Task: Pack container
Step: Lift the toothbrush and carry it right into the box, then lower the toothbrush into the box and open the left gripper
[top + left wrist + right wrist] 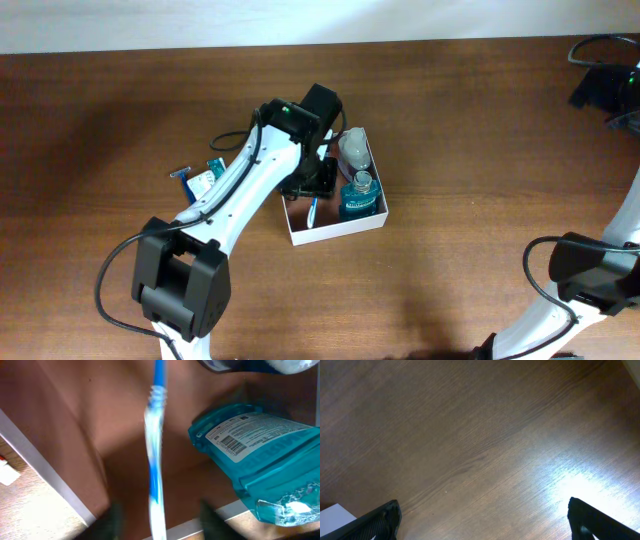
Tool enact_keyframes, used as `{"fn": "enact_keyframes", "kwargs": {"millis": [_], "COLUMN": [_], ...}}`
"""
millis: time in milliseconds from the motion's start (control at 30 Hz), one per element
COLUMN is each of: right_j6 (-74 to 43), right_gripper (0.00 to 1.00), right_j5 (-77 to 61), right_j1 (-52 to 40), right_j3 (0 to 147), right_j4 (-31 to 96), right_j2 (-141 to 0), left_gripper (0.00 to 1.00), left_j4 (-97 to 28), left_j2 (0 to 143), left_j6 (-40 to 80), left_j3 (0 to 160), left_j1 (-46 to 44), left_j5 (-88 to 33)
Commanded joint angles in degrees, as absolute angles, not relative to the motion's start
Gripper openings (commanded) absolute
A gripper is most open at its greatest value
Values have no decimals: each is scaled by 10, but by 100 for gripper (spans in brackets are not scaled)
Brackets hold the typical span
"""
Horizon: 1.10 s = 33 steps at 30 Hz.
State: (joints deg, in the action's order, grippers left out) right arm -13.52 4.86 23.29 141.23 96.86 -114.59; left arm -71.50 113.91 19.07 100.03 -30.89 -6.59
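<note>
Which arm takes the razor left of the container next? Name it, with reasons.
Probably left. The left gripper hangs open over the container, near the razor. The right gripper faces only bare table, its arm at the far right edge.

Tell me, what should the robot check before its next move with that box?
1. Toothbrush inside the container: ok.
2. Left gripper not gripping it: ok, fingers apart, clear of the handle.
3. Toothbrush lying settled: cannot tell, blurred.
4. Mouthwash bottle clear of the left gripper: ok, off to one side.
5. Right gripper free: ok, open over bare table.
6. Everything packed: not ok, razor and teal packet lie outside on the table.
</note>
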Motion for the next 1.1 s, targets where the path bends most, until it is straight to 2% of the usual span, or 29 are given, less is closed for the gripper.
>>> {"fn": "enact_keyframes", "kwargs": {"millis": [0,333,500,700,767,1067], "right_j6": [-138,-138,-138,-138,-138,-138], "right_gripper": [99,99,99,99,99,99], "right_j5": [48,48,48,48,48,48], "right_j1": [237,237,237,237,237,237], "right_j3": [1420,1420,1420,1420,1420,1420], "right_j4": [967,967,967,967,967,967], "right_j2": [-1136,-1136,-1136,-1136,-1136,-1136], "left_gripper": [63,53,38,32,25,33], "left_j4": [-718,-753,-721,-708,-710,-698], "left_j2": [1141,1140,1144,1163,1171,1173], "left_j6": [197,197,197,212,219,227], "left_j3": [1013,1028,1024,1019,1019,1018], "left_j1": [-295,-242,-236,-237,-234,-233], "left_j5": [-60,-60,-56,-5,8,19]}}
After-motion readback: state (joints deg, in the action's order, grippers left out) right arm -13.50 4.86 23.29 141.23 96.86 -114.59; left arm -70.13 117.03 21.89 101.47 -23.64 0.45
